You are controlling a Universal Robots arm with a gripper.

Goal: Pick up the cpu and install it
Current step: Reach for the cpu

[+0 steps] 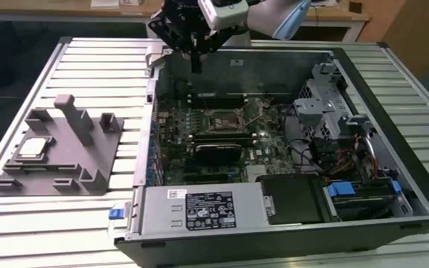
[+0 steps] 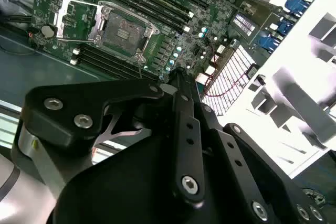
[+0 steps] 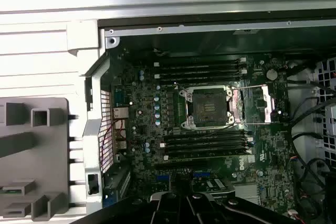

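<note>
Well, the claw (image 1: 196, 66), arm (image 1: 283, 17) cut off, hangs apart from the cpu (image 1: 34, 147)

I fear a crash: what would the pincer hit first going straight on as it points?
The pincer would likely meet the green circuit board in the computer case, beside the empty socket; depth is unclear.

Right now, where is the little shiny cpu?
The cpu lies on the grey fixture at the exterior view's left, outside the open case, next to the fixture's tall post.
</note>
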